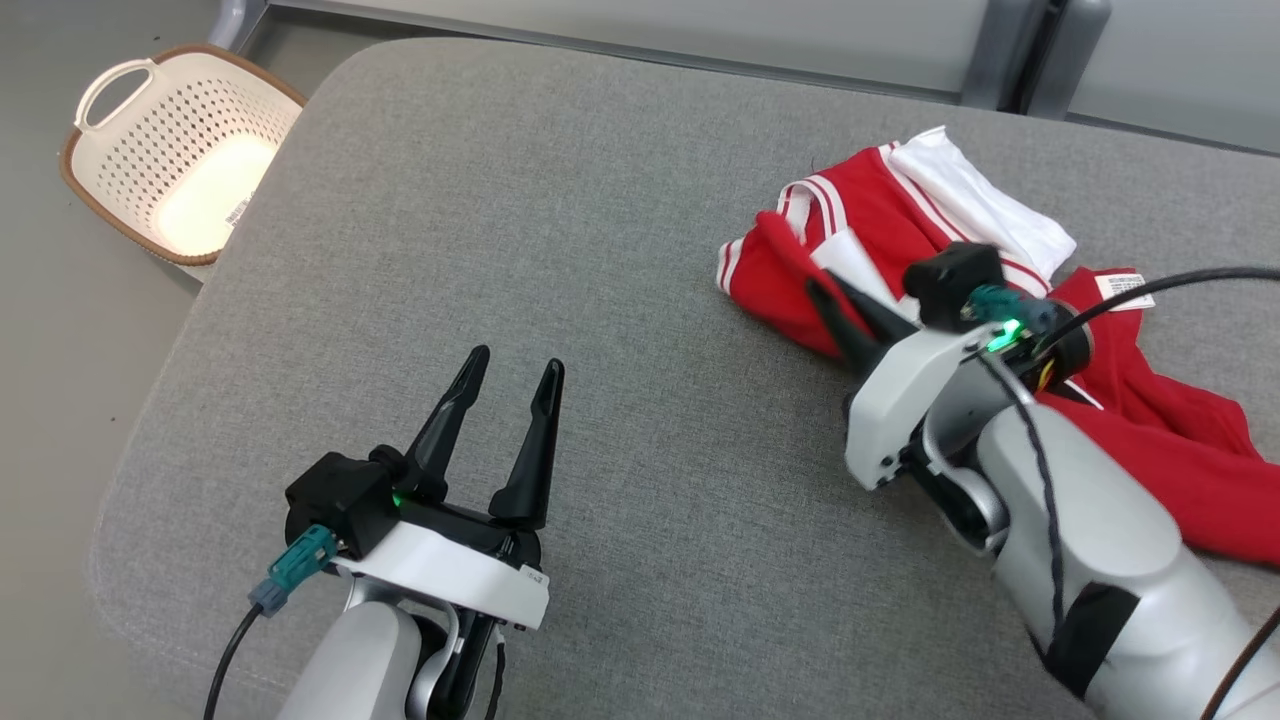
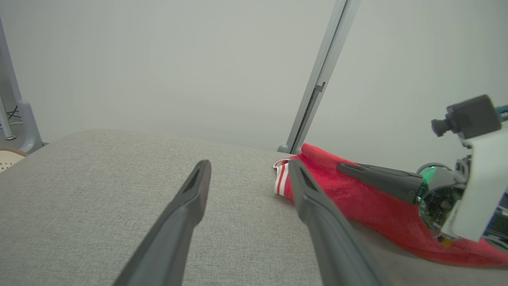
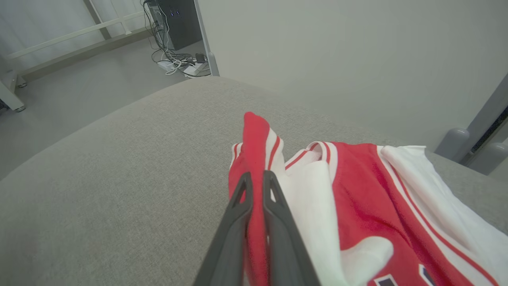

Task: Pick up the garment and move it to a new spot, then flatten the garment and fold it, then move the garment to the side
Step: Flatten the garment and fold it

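Note:
The garment (image 1: 1150,420) is a red top with white panels and striped trim, crumpled at the right of the grey table (image 1: 560,250). My right gripper (image 1: 835,300) is shut on a raised red fold of it near its left edge. In the right wrist view the two fingers (image 3: 234,222) pinch that red ridge of garment (image 3: 256,135) between them. My left gripper (image 1: 512,370) hovers open over bare table at the lower left, well apart from the cloth. The left wrist view shows its open fingers (image 2: 186,206), with the garment (image 2: 369,206) and the right gripper (image 2: 345,167) beyond.
A cream perforated laundry basket (image 1: 175,150) with a brown rim stands on the floor off the table's far-left corner. Grey panels and metal posts (image 1: 1030,50) run behind the table. Cables and a dark box (image 3: 174,31) lie on the floor beyond it.

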{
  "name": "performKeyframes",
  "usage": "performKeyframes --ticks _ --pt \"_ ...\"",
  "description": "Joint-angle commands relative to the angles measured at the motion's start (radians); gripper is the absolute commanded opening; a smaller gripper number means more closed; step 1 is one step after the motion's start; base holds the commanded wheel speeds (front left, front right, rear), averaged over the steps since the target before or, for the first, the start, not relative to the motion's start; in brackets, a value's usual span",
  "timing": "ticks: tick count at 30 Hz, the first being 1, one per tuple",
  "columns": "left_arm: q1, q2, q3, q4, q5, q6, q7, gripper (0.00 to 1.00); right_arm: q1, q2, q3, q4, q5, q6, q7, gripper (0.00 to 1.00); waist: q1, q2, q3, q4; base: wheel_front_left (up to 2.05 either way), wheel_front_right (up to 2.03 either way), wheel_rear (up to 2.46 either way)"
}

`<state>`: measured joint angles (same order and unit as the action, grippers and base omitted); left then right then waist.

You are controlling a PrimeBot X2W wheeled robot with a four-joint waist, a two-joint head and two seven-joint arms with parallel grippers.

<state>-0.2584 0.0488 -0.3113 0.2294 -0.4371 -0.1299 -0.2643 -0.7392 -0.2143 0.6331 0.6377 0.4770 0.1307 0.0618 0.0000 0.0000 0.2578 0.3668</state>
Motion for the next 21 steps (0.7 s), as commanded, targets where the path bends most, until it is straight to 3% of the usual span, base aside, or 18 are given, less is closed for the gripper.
performKeyframes --ticks 1,8,9,16,21 --pt "0.008 0.004 0.003 0.002 0.006 -0.001 0.001 1.00 0.015 0.006 0.010 -0.008 -0.008 0.000 0.002 0.00 0.0000 0.0000 -0.016 -0.006 0.00 0.00 0.00" --pt "0.041 0.004 0.024 0.013 0.022 -0.001 0.000 1.00 0.128 0.070 0.114 -0.061 -0.071 0.000 0.011 0.00 0.0000 0.0000 -0.075 -0.010 0.00 0.00 0.00" --pt "0.061 0.004 0.040 0.017 0.029 0.000 0.000 1.00 0.191 0.108 0.135 -0.053 -0.106 0.000 0.016 1.00 0.0000 0.0000 -0.099 -0.016 0.00 0.00 0.00" --pt "0.097 0.004 0.081 0.019 0.045 0.002 0.000 1.00 0.294 0.154 0.201 -0.039 -0.140 0.000 0.055 1.00 0.0000 0.0000 -0.142 -0.049 0.00 0.00 0.00" --pt "0.101 0.004 0.104 0.010 0.059 0.002 0.001 1.00 0.271 0.144 0.108 -0.068 -0.150 0.000 0.017 1.00 0.0000 0.0000 -0.152 -0.093 0.00 0.00 0.00"
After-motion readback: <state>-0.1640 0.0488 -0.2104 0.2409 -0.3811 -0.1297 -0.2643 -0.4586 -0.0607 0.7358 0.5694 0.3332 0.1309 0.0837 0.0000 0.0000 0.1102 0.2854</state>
